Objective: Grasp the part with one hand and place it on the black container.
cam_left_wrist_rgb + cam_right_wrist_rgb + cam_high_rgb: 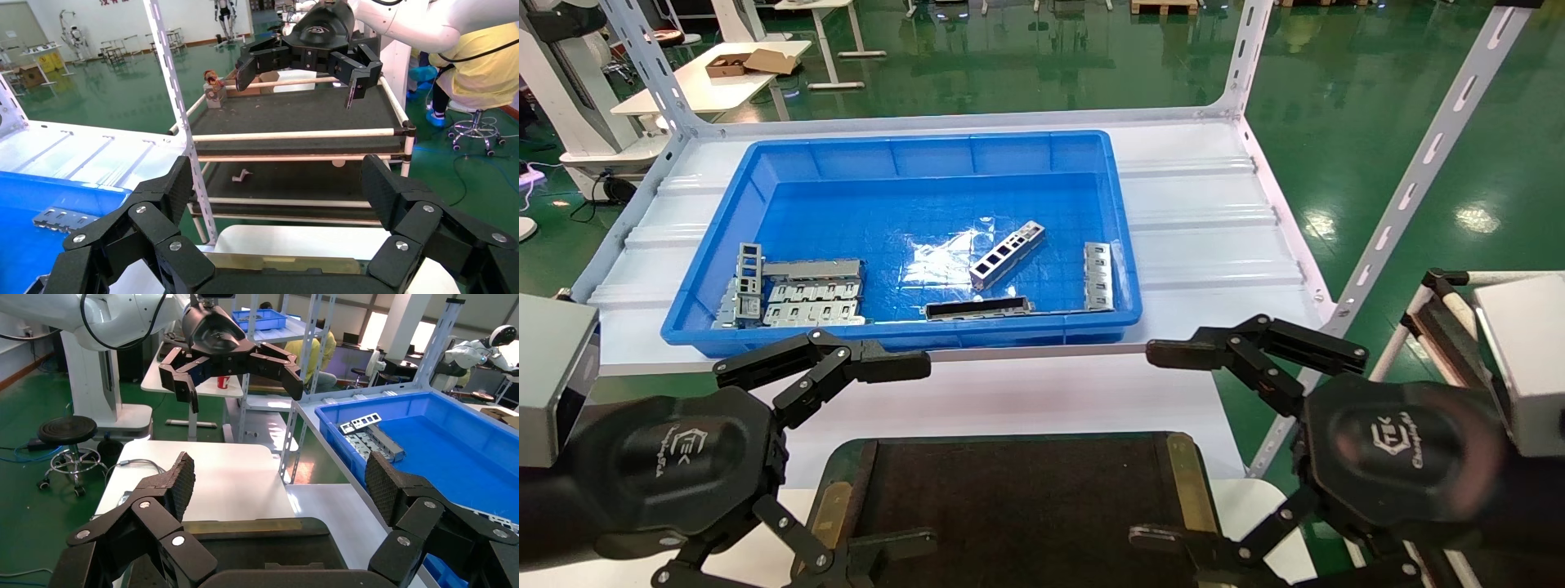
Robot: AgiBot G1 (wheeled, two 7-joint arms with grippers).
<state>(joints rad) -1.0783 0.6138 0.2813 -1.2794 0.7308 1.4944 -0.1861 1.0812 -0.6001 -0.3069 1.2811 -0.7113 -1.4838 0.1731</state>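
We note part [1007, 255] lying in blue bin [911, 147]; left gripper [891, 449] and right gripper [1173, 445] both spread wide, empty, flanking black container [1009, 498].

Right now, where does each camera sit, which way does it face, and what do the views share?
Head view: on the head, looking forward and down at the blue bin and black container; both open grippers, left gripper and right gripper, show.
Left wrist view: on the left arm, facing across to the right gripper, over its own fingers.
Right wrist view: on the right arm, facing across to the left gripper.
Shared: all three show the blue bin.
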